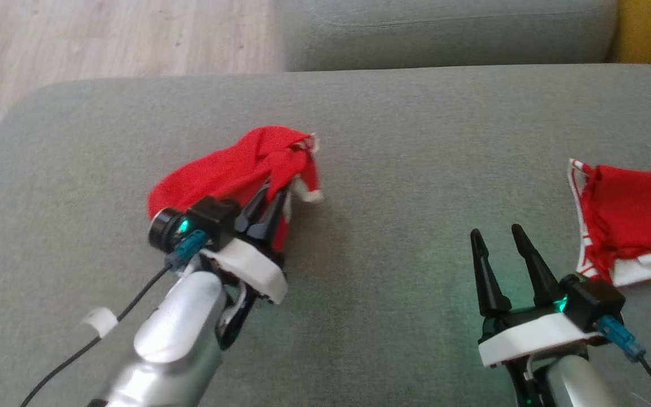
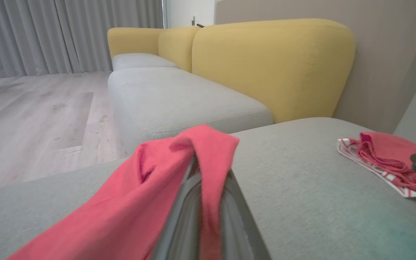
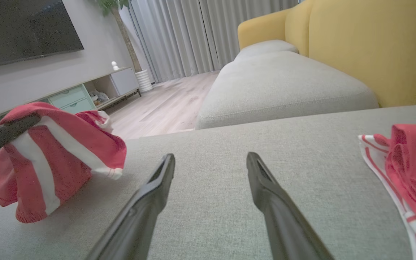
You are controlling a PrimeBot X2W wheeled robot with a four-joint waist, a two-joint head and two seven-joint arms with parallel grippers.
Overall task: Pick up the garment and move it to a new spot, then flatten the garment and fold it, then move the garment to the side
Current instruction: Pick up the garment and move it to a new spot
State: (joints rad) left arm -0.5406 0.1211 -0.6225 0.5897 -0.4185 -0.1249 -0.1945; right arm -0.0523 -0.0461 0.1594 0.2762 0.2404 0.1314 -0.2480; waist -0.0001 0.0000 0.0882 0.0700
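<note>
A red garment [image 1: 229, 169] with white stripes is bunched and lifted off the grey sofa seat [image 1: 404, 130], left of middle. My left gripper [image 1: 273, 195] is shut on the garment, and the cloth drapes over its fingers [image 2: 229, 202] in the left wrist view. From the right wrist view the same garment [image 3: 56, 159] hangs at the left, clear of the cushion. My right gripper [image 1: 495, 233] hovers low over the seat at the lower right, open and empty, with bare cushion between its fingers [image 3: 150, 195].
A second red and white garment [image 1: 630, 220] lies folded on the seat by the right edge, just right of my right gripper. Another grey cushion [image 2: 179, 97] and yellow backrests [image 2: 273, 65] stand beyond. Wooden floor [image 1: 105, 39] borders the seat's left side.
</note>
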